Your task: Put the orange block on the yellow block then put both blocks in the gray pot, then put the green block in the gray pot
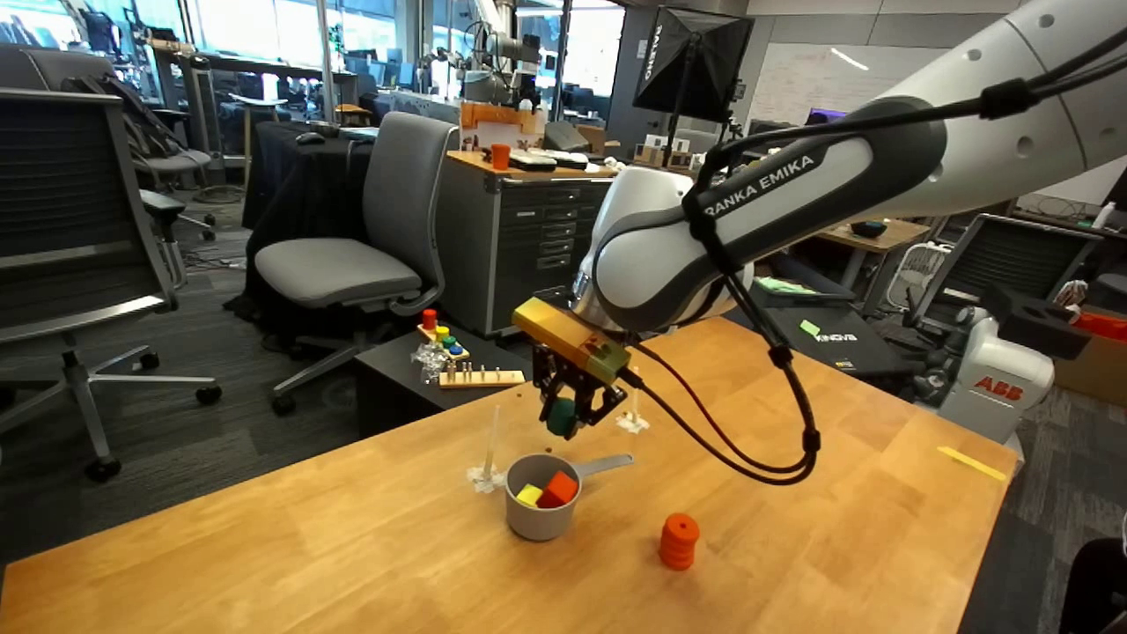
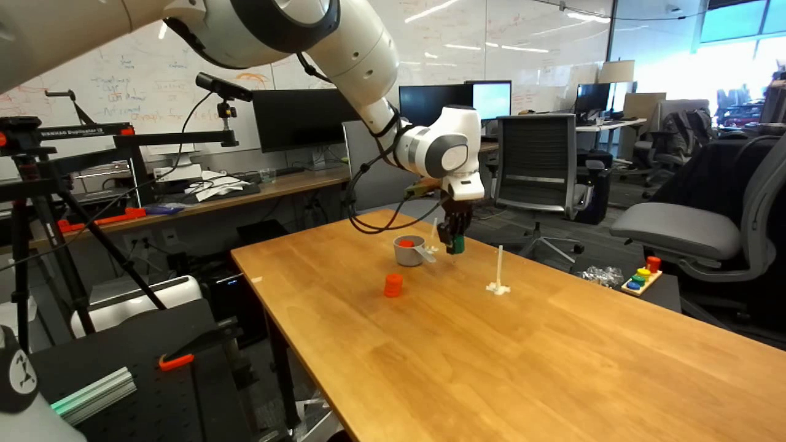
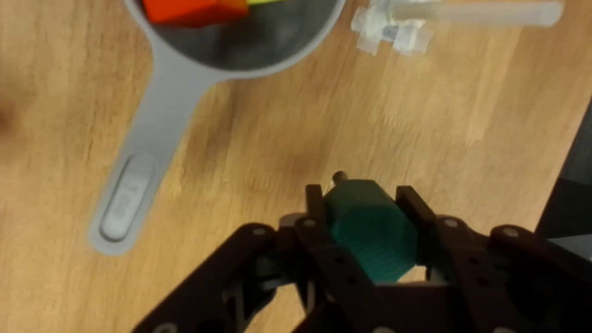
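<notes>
The table (image 1: 352,546) is smooth wood, its grain plain under a soft sheen, and the pot (image 1: 539,527) looks to me like matt plastic. The green block (image 3: 372,231) seems matt as well, while the arm (image 1: 647,273) has a smooth, faintly glossy shell. The whiteboard (image 2: 522,31) shines with reflections, and a chair (image 1: 339,269) looks covered in matt cloth.

Table (image 1: 352,537) carries pot (image 1: 535,523), orange stack (image 1: 679,542), 2 pegs (image 2: 499,267).
</notes>
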`<state>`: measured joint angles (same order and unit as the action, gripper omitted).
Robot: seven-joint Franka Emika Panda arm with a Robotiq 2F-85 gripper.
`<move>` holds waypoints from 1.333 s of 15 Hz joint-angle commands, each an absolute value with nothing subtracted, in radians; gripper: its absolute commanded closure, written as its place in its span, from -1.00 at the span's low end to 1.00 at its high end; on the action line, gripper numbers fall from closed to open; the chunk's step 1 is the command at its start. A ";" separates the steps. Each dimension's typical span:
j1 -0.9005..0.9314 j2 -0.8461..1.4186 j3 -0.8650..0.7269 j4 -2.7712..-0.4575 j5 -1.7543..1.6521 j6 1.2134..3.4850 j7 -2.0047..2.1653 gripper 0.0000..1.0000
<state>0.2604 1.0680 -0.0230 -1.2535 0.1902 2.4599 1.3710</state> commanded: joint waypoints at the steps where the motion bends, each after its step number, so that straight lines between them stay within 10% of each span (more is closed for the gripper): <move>1: 0.294 1.048 -0.017 -1.227 0.183 2.459 1.418 0.65; 20: 0.375 1.009 -0.015 -1.274 0.176 2.479 1.541 0.65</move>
<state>0.3628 1.0357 -0.0208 -1.2372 0.1897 2.4630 1.4944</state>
